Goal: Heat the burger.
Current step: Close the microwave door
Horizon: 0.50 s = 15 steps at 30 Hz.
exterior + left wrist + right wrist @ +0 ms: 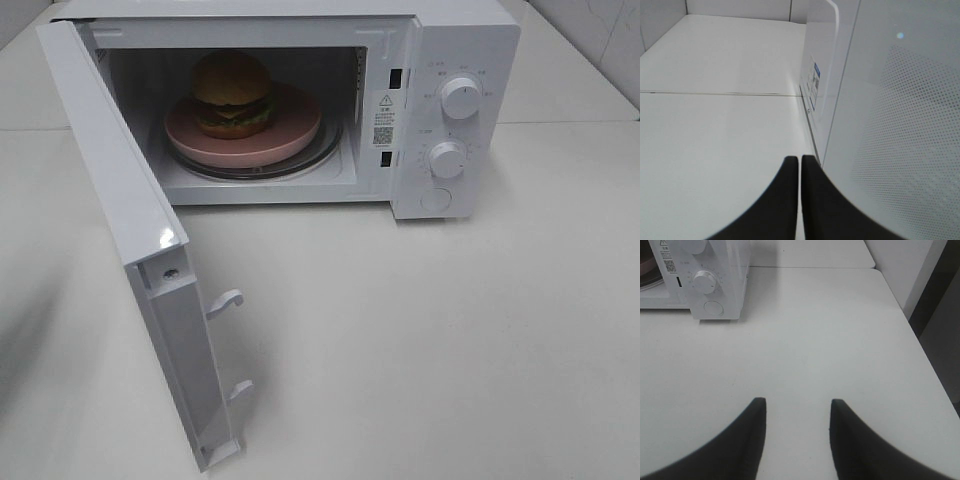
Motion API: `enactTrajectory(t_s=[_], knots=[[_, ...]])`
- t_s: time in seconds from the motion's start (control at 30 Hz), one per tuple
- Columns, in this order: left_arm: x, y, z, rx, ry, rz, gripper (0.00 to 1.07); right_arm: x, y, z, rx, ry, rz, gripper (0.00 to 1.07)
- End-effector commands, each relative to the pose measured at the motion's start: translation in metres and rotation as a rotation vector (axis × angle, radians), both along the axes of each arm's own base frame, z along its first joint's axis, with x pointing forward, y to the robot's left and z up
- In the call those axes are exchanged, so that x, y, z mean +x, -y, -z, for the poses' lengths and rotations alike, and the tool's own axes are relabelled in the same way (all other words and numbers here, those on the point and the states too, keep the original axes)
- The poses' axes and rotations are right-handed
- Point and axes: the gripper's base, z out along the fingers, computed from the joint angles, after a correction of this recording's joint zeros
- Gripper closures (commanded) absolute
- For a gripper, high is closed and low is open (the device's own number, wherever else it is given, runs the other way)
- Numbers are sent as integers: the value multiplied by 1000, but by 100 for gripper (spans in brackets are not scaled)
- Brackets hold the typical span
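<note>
The burger (232, 93), with a brown domed bun, dark patty and green lettuce edge, sits on a pink plate (290, 133) inside the open white microwave (465, 40). The microwave door (120, 200) stands swung open toward the front left. My left gripper (800, 160) is shut and empty, right beside the outer face of the door (900, 125). My right gripper (796, 402) is open and empty over bare table, to the right of the microwave's knob panel (705, 282). Neither gripper shows in the exterior high view.
The microwave has two round knobs (460, 97) and a round button (436, 199) on its right panel. Two door latch hooks (225, 300) stick out from the door's edge. The white table (450, 340) ends at an edge (920, 340) on the right.
</note>
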Motion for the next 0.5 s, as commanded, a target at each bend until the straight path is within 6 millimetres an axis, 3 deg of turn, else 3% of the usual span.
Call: enactTrajectory(t_s=[0.03, 0.5], knots=[[5, 3, -4, -18, 29, 37, 106, -4, 0, 0, 0, 38, 3, 67], [35, 59, 4, -9, 10, 211, 106, -4, 0, 0, 0, 38, 3, 67]])
